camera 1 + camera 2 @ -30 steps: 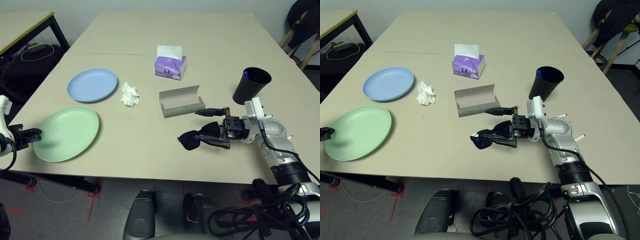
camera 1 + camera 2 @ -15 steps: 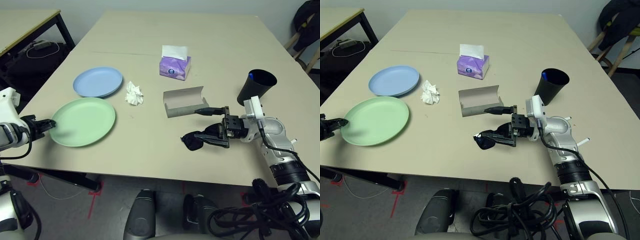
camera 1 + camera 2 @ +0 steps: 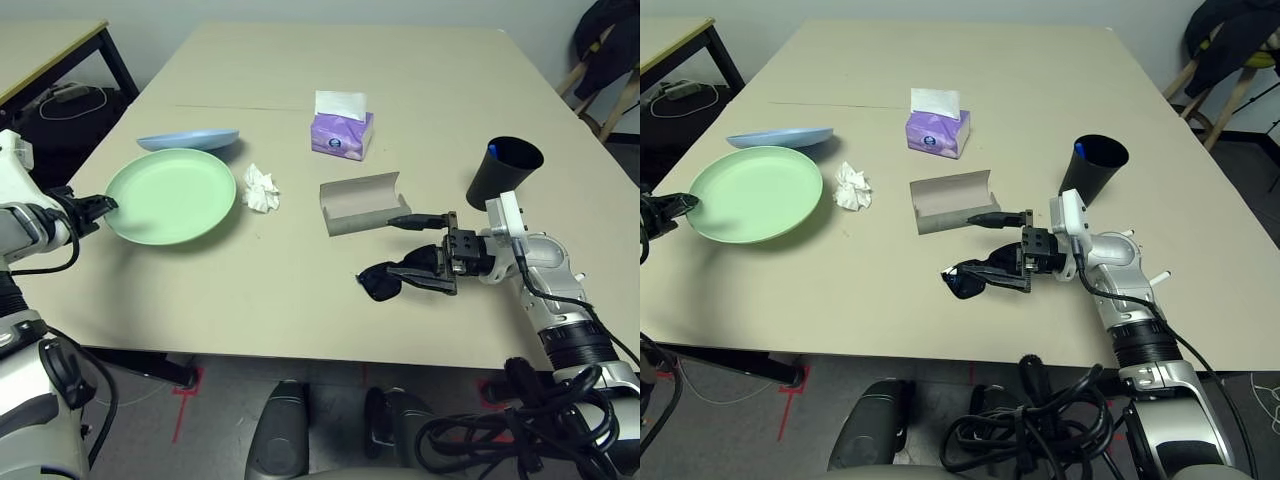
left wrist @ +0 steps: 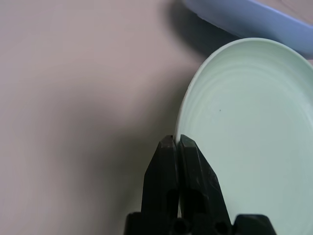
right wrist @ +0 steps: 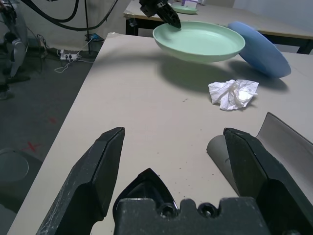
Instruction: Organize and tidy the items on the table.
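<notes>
— Since a second ago we've carried the mint green plate (image 3: 172, 194) up-frame; our left pincer (image 3: 100, 205) is clenched on its rim, beside the pale blue plate (image 3: 188, 140), for stacking.

— Our right pincer (image 3: 420, 248) is released, straddling the black sunglasses (image 3: 385, 279) at centre-right on the bench (image 3: 300, 300).

A purple tissue box (image 3: 341, 136) stands upright toward the far middle of the big table, a white tissue sticking up from its top. At the far left stands a smaller beige table (image 3: 45, 52) with black legs; a white cable (image 3: 72, 99) lies coiled on dark stuff beneath it. Wooden chair legs (image 3: 603, 88) show at the far right. Red tape marks (image 3: 187, 391) lie on the grey floor, near left.
</notes>
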